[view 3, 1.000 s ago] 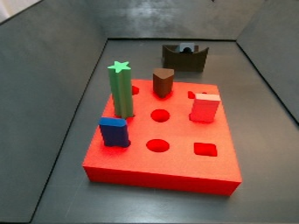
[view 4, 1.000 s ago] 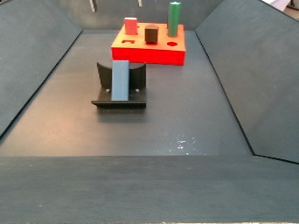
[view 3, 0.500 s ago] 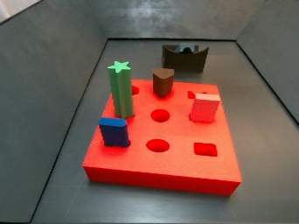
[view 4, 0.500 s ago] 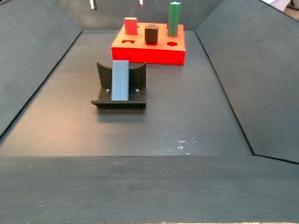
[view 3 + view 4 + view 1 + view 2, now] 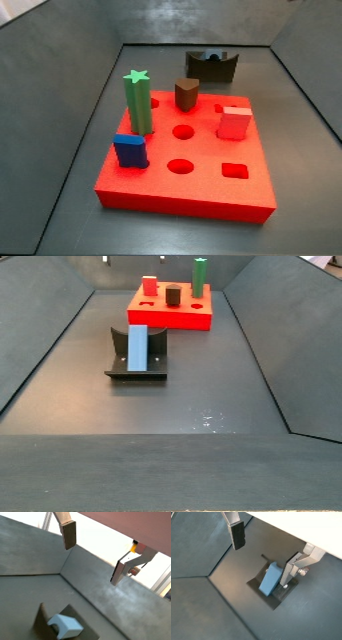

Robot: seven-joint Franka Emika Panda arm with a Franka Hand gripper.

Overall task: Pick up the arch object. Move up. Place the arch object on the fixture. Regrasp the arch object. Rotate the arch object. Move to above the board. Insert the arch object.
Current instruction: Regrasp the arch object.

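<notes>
Slate-blue arch object [image 5: 271,579] rests in the fixture [image 5: 134,361], leaning against its upright. High above hangs the gripper [image 5: 264,548], jaws spread wide and empty. The prism sits below, nearer the far finger [image 5: 292,568], its long axis crossing the gap.

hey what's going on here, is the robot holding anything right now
No. The gripper is open and empty, high above the arch object, which lies on the fixture; in both side views the arm itself is hardly visible. The board sits at the far end with the green post, brown peg and other blocks in it. Regrasping looks next.
</notes>
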